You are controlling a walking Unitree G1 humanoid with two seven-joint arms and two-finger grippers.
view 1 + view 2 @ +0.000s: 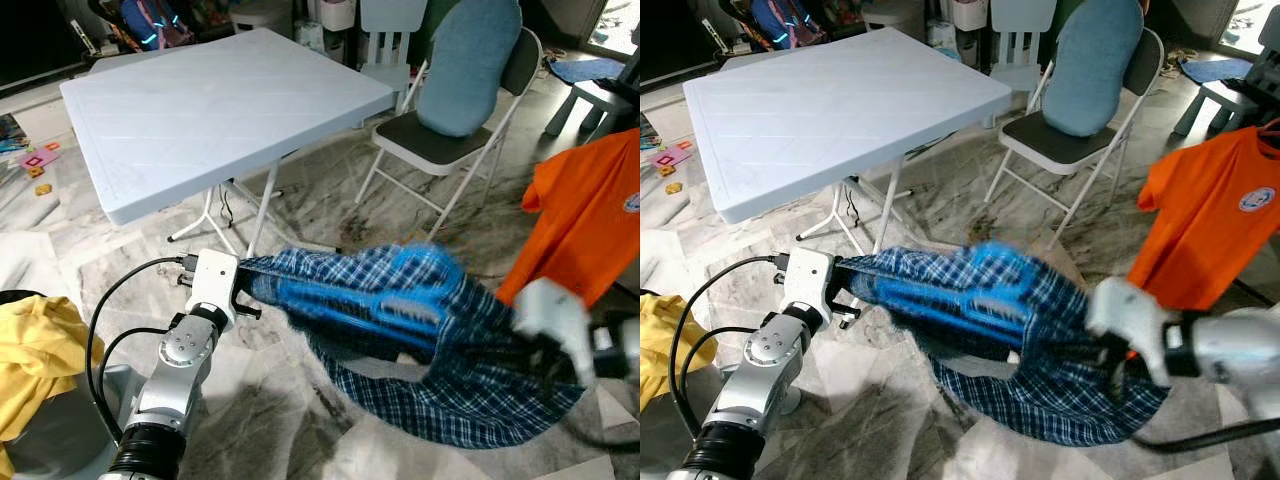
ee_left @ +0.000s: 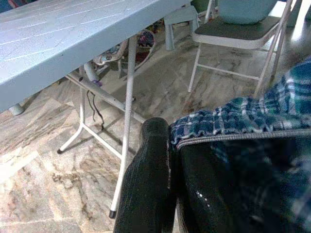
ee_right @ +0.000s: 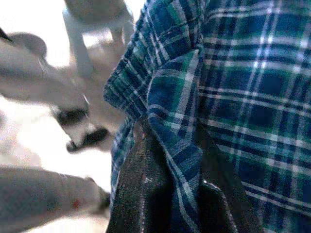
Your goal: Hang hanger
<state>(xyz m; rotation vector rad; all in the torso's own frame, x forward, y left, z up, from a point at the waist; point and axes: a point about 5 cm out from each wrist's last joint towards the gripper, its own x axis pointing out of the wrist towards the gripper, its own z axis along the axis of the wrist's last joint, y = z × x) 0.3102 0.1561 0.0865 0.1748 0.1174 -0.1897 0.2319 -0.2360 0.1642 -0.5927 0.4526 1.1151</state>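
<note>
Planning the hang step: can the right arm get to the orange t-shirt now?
Probably not yet. The right gripper is shut on the blue plaid shirt, stretched to the left gripper; the orange t-shirt hangs close beside it.

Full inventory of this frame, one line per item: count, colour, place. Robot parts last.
plaid shirt: 1, blue and green check, stretched between both end effectors above the floor
hanger: 1, bright blue, blurred, lying among the shirt's folds
folding table: 1, white, ahead on the robot's left
folding chair: 1, white frame and dark seat, right of the table
cushion: 1, pale blue, leaning on the chair back
orange T-shirt: 1, hanging at far right
yellow cloth: 1, near left edge
floor: marbled grey
left end effector: shut on the shirt's edge
right end effector: shut on shirt fabric
</note>
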